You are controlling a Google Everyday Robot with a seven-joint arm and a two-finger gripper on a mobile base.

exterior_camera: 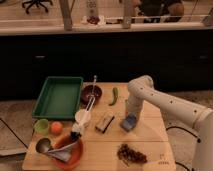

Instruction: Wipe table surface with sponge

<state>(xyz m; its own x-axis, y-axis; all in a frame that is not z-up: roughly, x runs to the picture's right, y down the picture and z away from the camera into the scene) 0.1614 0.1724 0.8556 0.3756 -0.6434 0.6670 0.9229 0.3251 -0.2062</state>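
The table surface [150, 140] is a light tan wooden top filling the lower middle of the camera view. The sponge [128, 123], a small blue-grey block, lies on it right of centre. My gripper [130, 117] comes straight down from the white arm [165, 102] onto the sponge's top and appears to press on it; the arm hides how the gripper holds it.
A green tray [58, 96] stands back left, a dark bowl [91, 93] with a utensil beside it, a green pepper [114, 95], a tan-and-dark block [104, 122], a white cup [82, 118], an orange bowl [67, 150], a green cup [41, 126], an orange fruit [56, 127], a bunch of dark grapes [131, 154].
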